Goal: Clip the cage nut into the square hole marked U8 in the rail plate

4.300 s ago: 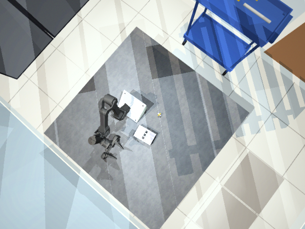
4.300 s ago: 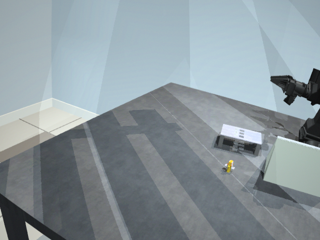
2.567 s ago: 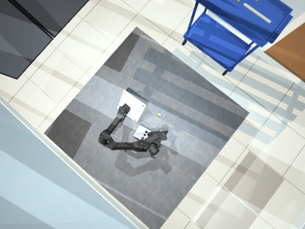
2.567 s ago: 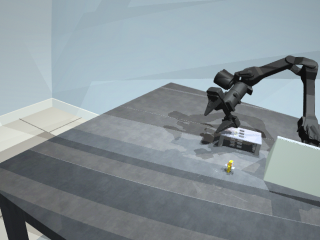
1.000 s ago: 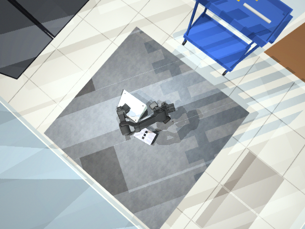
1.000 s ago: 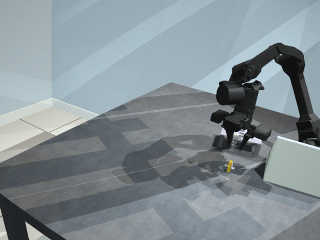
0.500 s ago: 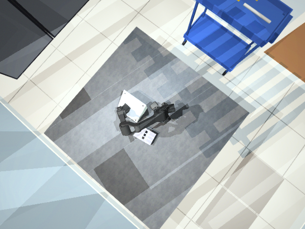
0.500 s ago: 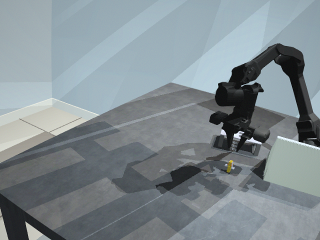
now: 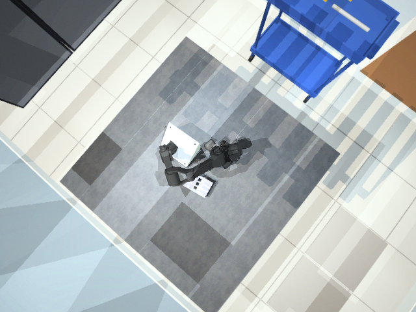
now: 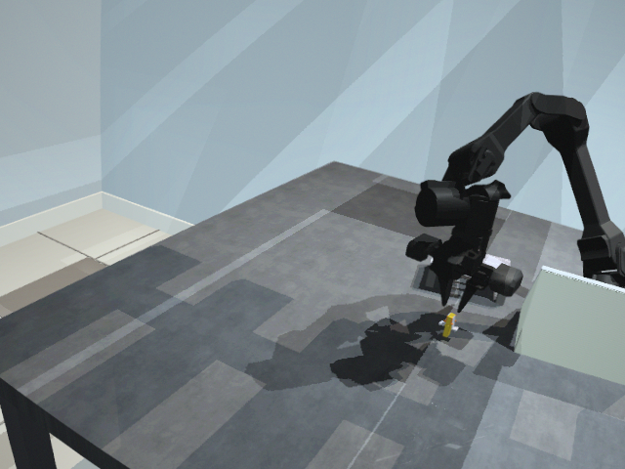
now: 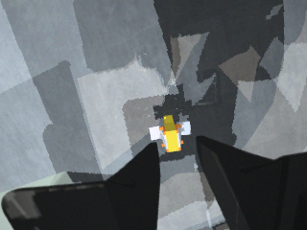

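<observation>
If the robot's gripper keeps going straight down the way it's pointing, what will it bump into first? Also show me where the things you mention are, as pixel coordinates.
Probably the little yellow cage nut (image 10: pixel 448 325) (image 11: pixel 171 140), just beyond the tips of the gripper (image 10: pixel 451 308) (image 11: pixel 177 146). It might pass between the fingers, though; I can't judge the depth exactly.

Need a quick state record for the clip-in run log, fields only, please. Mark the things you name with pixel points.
cage nut: yellow body with pale side flanges (image 10: pixel 448 325) (image 11: pixel 172 140), on the table (image 9: pixel 191 242) (image 10: pixel 201 327) (image 11: pixel 115 91), unclipped
gripper: above the nut (image 9: pixel 223 147) (image 10: pixel 452 307) (image 11: pixel 177 140)
fingers: partly open, nothing held
rail plate: pale, dark square holes (image 9: pixel 205 189) (image 10: pixel 497 261), partly hidden by the arm
U8 label: too small to read
neighbor: white-topped box (image 9: pixel 181 142) (image 10: pixel 570 322) (image 11: pixel 53 179)
likely next: lower around the nut
</observation>
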`<state>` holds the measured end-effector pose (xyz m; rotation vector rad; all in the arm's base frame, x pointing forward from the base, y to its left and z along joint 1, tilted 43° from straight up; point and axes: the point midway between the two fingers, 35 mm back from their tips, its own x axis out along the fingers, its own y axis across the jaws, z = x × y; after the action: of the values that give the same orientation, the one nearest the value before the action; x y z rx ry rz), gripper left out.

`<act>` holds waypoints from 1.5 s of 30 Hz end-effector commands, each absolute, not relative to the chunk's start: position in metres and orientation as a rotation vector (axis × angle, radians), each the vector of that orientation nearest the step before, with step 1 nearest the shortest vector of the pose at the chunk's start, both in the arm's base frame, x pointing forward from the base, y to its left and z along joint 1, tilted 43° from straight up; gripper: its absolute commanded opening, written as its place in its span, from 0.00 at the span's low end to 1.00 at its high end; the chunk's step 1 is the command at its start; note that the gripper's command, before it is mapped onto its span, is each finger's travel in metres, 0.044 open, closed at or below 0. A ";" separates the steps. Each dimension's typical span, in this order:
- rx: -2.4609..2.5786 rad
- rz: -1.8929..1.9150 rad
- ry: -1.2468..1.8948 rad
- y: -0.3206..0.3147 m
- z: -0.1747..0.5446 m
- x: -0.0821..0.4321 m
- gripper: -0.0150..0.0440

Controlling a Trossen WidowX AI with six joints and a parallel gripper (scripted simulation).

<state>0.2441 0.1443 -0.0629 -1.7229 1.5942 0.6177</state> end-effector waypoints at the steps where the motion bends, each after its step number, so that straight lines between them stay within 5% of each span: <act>1: -1.735 0.618 1.606 0.136 -0.070 0.244 0.46; 45: -1.735 0.617 1.607 0.127 -0.080 0.245 0.46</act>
<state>0.2450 0.1279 -0.0791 -1.7260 1.6061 0.6164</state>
